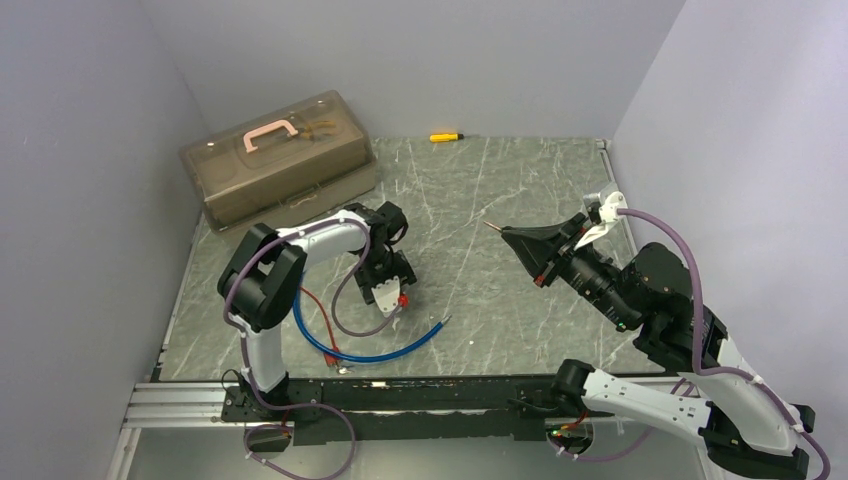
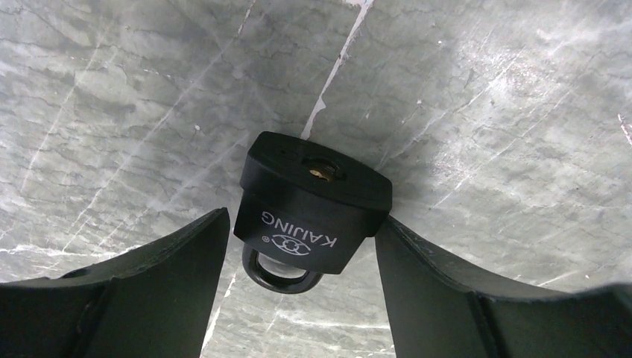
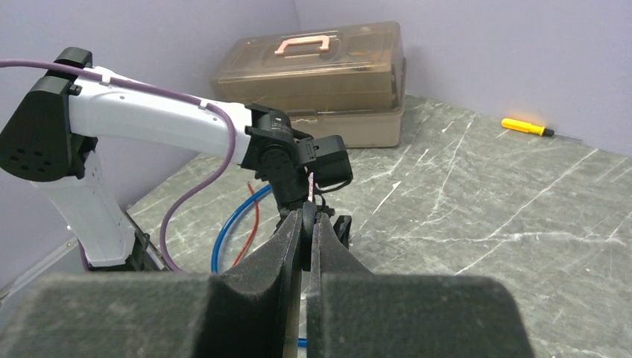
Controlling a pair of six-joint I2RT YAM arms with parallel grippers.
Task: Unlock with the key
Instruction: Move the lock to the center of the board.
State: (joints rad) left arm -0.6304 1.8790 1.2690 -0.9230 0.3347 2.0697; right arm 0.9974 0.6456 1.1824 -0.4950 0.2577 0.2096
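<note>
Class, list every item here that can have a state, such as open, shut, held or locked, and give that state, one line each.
padlock: on the table, shackle looks closed, keyhole empty.
left gripper: open, fingers either side of the padlock.
right gripper: shut on the key.
key: held, not yet in the padlock.
toolbox: lid shut.
screwdriver: lying loose at the table's far edge.

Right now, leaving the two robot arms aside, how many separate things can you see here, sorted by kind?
Toolbox: 1
Screwdriver: 1
Padlock: 1
Key: 1
Cords: 2, blue cable and red wire
Total: 6
</note>
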